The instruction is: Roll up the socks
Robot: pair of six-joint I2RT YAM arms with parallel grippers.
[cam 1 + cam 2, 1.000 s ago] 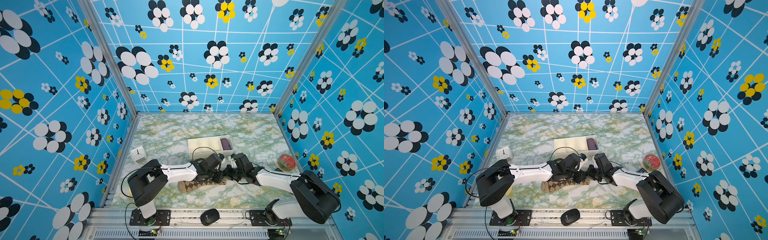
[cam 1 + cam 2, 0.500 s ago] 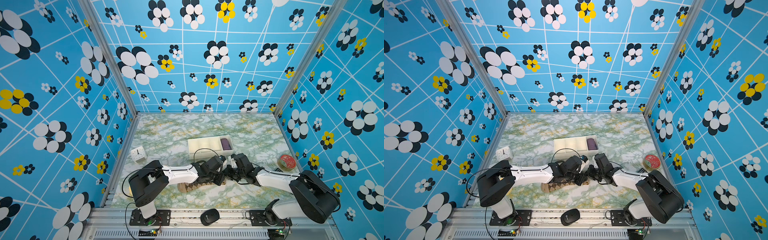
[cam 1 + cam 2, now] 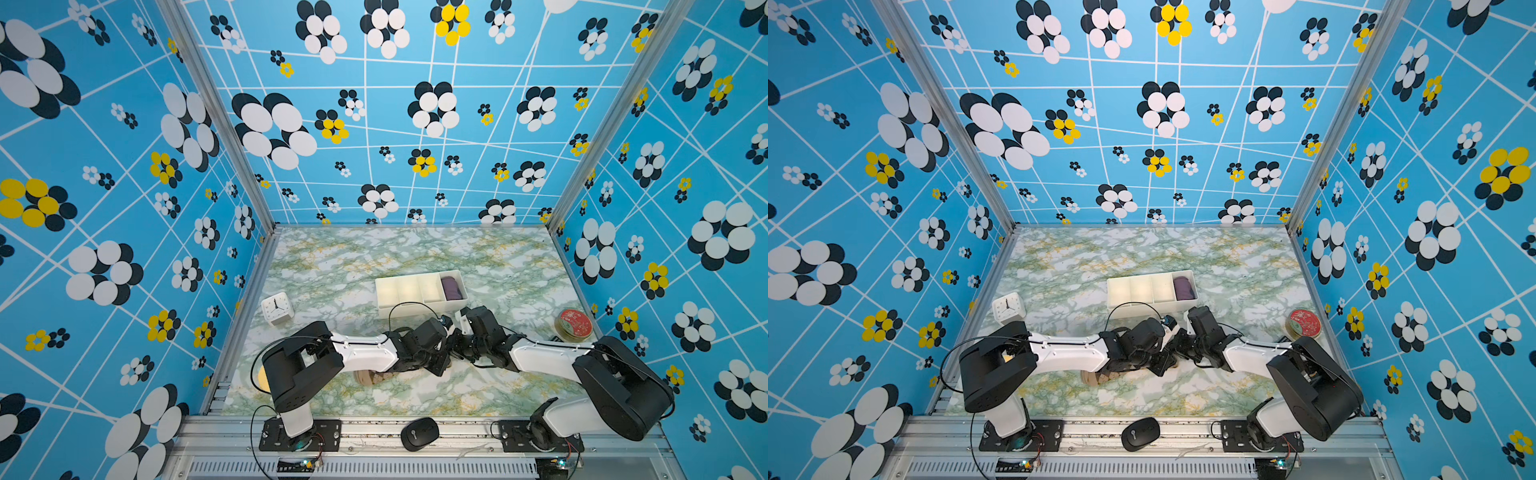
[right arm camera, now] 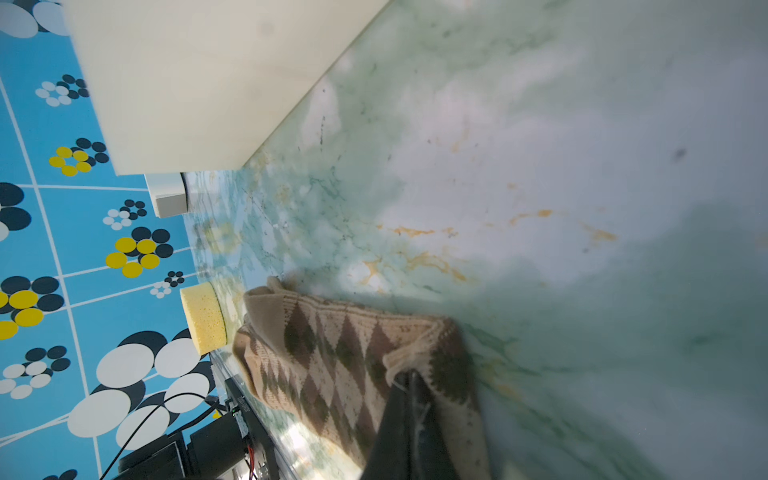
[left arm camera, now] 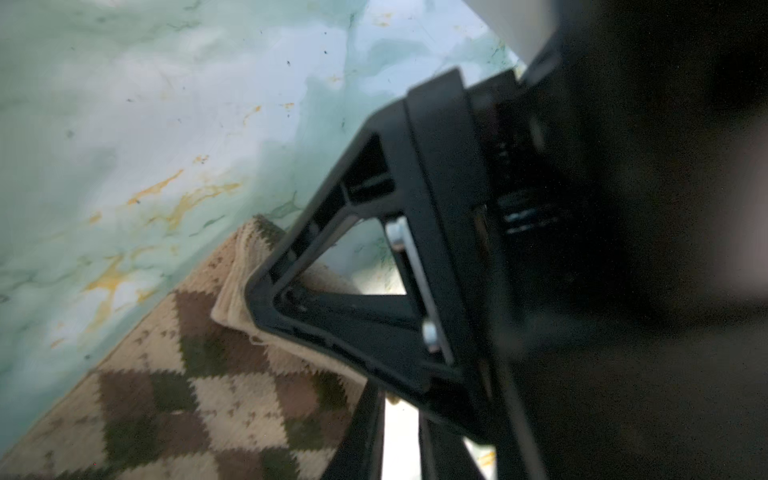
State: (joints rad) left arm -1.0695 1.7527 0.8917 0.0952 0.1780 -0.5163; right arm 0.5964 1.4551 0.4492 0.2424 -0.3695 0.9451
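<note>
The right gripper [image 4: 409, 376] is closed on the lifted cuff edge of the argyle socks [image 4: 332, 357]. The left gripper [image 3: 438, 363] is just beside it; I cannot tell if its jaws hold cloth. The socks lie flat on the marble table [image 3: 332, 270], on the near side of the white compartment tray [image 3: 449, 306]. I judge the rolling only begins: next, turn this edge over toward the toe. The tray wall is near, but the table away from the tray looks free.
</note>
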